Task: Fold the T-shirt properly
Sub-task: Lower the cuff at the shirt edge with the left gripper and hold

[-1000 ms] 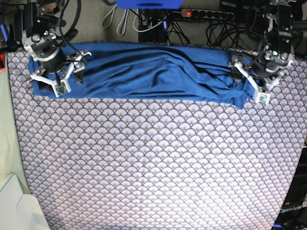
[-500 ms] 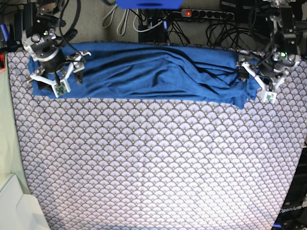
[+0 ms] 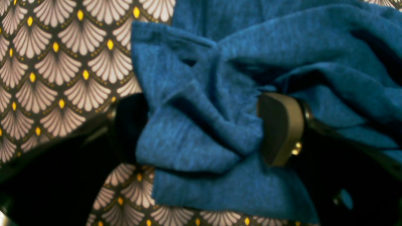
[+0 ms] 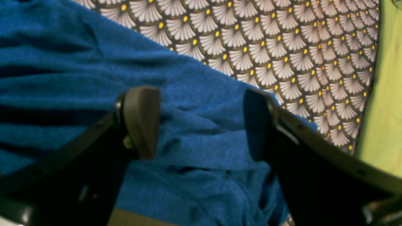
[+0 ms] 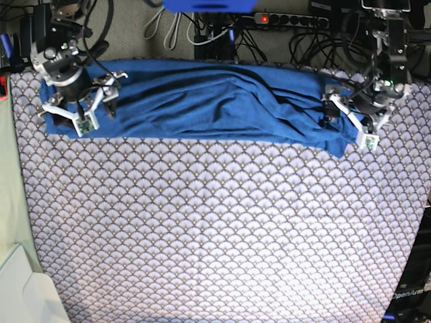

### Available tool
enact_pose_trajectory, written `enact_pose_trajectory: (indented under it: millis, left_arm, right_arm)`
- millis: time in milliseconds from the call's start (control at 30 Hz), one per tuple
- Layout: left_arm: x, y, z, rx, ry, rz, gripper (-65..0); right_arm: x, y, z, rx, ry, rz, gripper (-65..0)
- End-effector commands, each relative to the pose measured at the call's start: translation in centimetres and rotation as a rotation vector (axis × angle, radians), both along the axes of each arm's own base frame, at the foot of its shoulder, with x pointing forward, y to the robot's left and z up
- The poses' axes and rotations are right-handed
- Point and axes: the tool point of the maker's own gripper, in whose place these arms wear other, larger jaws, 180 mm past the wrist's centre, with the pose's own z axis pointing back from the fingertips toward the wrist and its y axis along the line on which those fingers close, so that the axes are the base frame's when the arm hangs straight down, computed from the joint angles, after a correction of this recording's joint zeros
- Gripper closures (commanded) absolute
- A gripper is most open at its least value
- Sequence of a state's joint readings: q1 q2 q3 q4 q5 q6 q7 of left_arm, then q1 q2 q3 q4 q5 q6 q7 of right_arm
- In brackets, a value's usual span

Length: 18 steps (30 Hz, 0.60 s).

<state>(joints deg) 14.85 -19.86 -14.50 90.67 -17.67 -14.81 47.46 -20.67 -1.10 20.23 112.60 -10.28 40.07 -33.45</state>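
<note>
The left hand [image 5: 351,121] has moved since the earlier picture: it has slid back in over the end of the big soft blue T-shirt [image 5: 215,101], and that end now looks more bunched. The right hand [image 5: 79,108] has not moved.

The T-shirt lies in a long wrinkled strip along the far edge of the desk with the purple and white shell-pattern cover [image 5: 215,235]. The near part of the desk, on this side of the T-shirt, has only the cover on it.

In the left wrist view, the left hand [image 3: 201,131] has its fingers spread wide, with a thick bunch of T-shirt [image 3: 201,125] cloth sitting between them. One tan pad [image 3: 279,128] touches the cloth. It is not squeezing.

In the right wrist view, the right hand [image 4: 201,125] is spread wide open over the other end of the T-shirt [image 4: 78,78]. It pinches nothing.

I think the job is not far along. The T-shirt seems folded into a long strip, but it is lumpy. It still needs smoothing and folding across into a neat small shape.
</note>
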Motion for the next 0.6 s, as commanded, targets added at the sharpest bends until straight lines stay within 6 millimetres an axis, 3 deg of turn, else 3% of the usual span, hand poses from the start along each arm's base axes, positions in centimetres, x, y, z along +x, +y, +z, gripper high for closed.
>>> enact_pose_trajectory:
  millis: [0, 67, 100, 233, 300, 367, 433, 567]
  left_arm:
    - [-0.6, -0.3, -0.4, 0.003, 0.033, -0.019, -52.9]
    - [-0.5, -0.2, -0.4, 0.003, 0.031, -0.017, -51.3]
    - [-0.5, -0.2, -0.4, 0.003, 0.031, -0.017, -47.6]
    - [-0.2, -0.2, -0.2, 0.003, 0.022, -0.016, -18.9]
    - [0.4, -0.1, 0.2, 0.005, 0.013, -0.014, -1.4]
    - [0.4, -0.1, 0.2, 0.005, 0.014, -0.013, -0.2]
    - [0.6, -0.1, 0.5, 0.007, 0.005, -0.014, -3.3]
    - [1.2, -0.6, 2.1, 0.016, -0.045, -0.028, -0.4]
  right_arm:
    - [0.4, 0.0, 0.8, -0.001, -0.034, 0.005, -41.5]
    - [0.4, 0.0, 0.8, -0.001, -0.034, 0.005, -41.5]
    - [0.4, 0.0, 0.8, -0.001, -0.034, 0.005, -41.5]
    - [0.4, 0.0, 0.8, -0.001, -0.034, 0.005, -41.5]
    - [0.4, 0.0, 0.8, -0.001, -0.034, 0.005, -41.5]
    - [0.4, 0.0, 0.8, -0.001, -0.034, 0.005, -41.5]
    - [0.4, 0.0, 0.8, -0.001, -0.034, 0.005, -41.5]
    - [0.5, 0.0, 0.9, -0.001, -0.035, 0.005, -41.5]
